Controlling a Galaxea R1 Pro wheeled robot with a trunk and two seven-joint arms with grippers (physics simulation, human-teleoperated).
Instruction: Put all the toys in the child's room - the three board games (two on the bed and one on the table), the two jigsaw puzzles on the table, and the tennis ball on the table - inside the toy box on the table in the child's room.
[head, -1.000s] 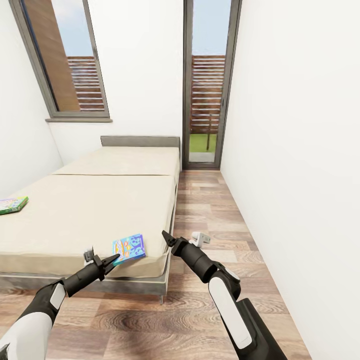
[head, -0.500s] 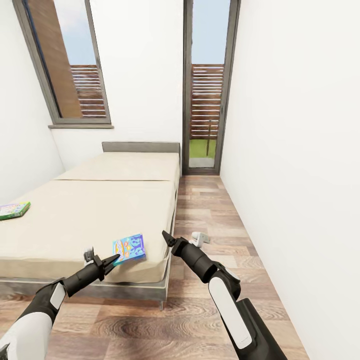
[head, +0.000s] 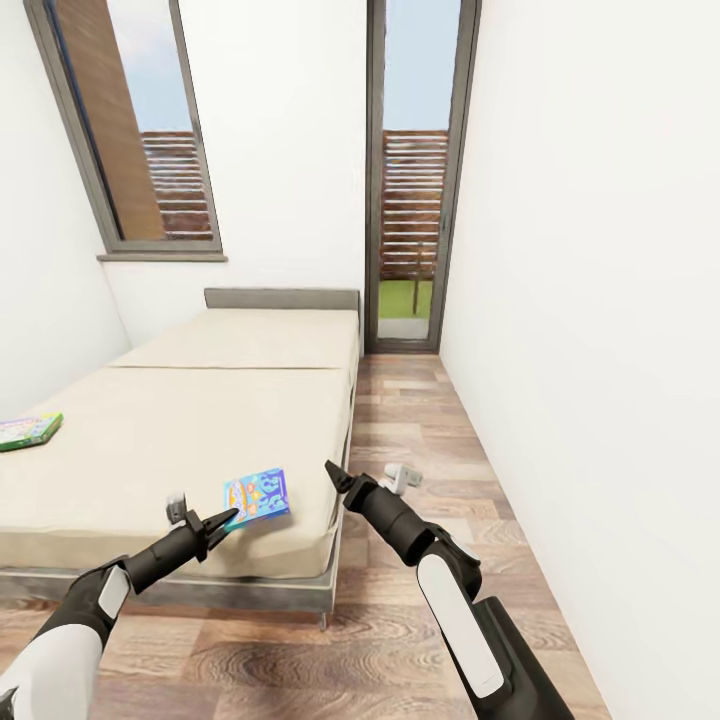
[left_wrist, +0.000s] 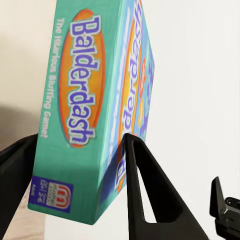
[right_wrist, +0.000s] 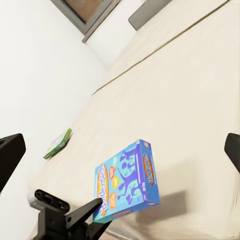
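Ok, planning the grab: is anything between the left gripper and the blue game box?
Nothing visible. The blue game box sits between the left gripper's fingers, apparently raised off the bed.

The room is bright and evenly lit, daylight entering through the tall window (head: 135, 130) and the glass door (head: 420, 170). White walls look nearly blown out. Shadows are soft: a faint one lies beneath the game box (right_wrist: 126, 181) (lifted off the mattress (right_wrist: 165, 110)). Window frames lean outward at the edges. The close box lettering (left_wrist: 85, 80) is slightly blurred.
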